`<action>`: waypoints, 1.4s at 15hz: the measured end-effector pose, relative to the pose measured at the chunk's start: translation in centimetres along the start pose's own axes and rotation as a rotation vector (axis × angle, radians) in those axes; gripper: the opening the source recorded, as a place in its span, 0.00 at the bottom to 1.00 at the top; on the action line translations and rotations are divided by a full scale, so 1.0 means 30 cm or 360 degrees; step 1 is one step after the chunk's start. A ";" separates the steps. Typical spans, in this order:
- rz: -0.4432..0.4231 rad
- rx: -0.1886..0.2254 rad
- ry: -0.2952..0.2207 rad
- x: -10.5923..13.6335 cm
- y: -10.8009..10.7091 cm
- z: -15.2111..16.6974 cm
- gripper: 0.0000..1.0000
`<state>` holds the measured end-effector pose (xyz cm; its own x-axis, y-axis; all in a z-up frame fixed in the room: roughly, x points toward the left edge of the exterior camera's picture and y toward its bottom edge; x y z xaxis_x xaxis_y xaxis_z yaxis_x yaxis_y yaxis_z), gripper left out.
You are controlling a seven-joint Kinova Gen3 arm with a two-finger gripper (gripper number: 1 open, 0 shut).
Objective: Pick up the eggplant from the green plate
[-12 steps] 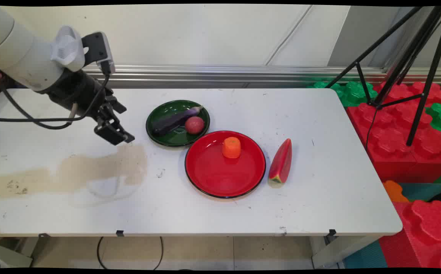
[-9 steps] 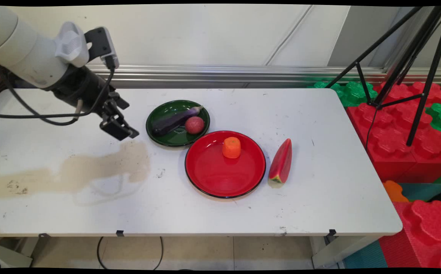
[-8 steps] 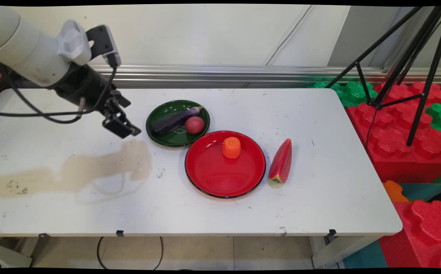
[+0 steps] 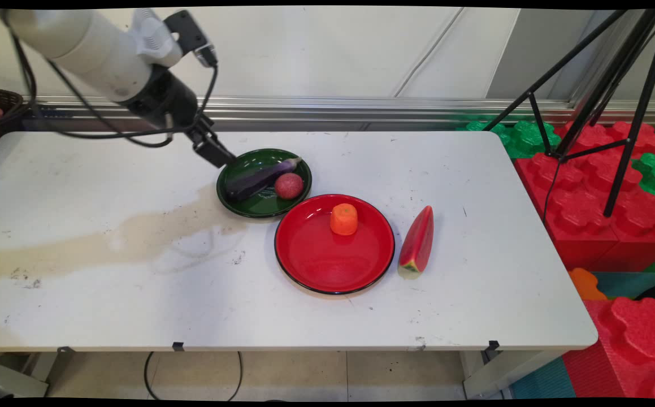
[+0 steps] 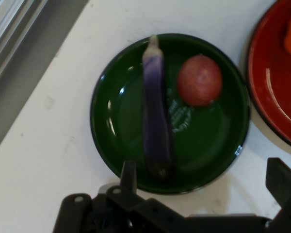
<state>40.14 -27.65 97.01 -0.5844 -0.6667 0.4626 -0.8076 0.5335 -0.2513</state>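
Red plate (image 4: 334, 265) with an orange piece (image 4: 343, 219) is seen nearest; behind it, a green plate (image 4: 259, 208) holds a smooth, probably light, slippery aubergine (image 5: 156, 121), best gripped mid-body. Above its rim the gripper (image 5: 203, 194) is held wide open, empty.

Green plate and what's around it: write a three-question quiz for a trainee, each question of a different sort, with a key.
1. True or false: the eggplant lies on the green plate.
2. What stands on the red plate? A) watermelon slice B) orange piece C) nothing
3. Fill in: the hand is above the green plate's ____ edge in the main view.

Key: 1 true. 2 B: the orange piece; the watermelon slice lies on the table. 3 left.
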 end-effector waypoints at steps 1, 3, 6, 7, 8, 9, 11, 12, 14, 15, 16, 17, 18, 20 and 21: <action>-0.0010 0.0014 -0.0007 0.017 -0.013 0.021 1.00; -0.0018 0.0036 -0.0034 0.052 -0.044 0.078 1.00; -0.0027 0.0041 -0.0092 0.086 -0.081 0.180 1.00; -0.0031 0.0040 -0.0112 0.092 -0.091 0.212 1.00; -0.0036 0.0040 -0.0131 0.095 -0.098 0.239 1.00; -0.0041 0.0038 -0.0149 0.098 -0.105 0.267 1.00; -0.0050 0.0032 -0.0187 0.101 -0.116 0.321 1.00; -0.0055 0.0028 -0.0203 0.100 -0.119 0.343 1.00; -0.0063 0.0013 -0.0248 0.096 -0.127 0.403 1.00; -0.0065 0.0008 -0.0262 0.095 -0.129 0.422 1.00; -0.0068 -0.0004 -0.0286 0.091 -0.131 0.455 1.00; -0.0069 -0.0017 -0.0306 0.089 -0.131 0.488 1.00; -0.0073 -0.0029 -0.0328 0.087 -0.131 0.524 1.00; -0.0081 -0.0039 -0.0354 0.083 -0.132 0.566 1.00; -0.0085 -0.0043 -0.0366 0.081 -0.133 0.586 1.00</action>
<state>40.54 -40.55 84.19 -0.5460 -0.7937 0.2682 -0.8373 0.5061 -0.2071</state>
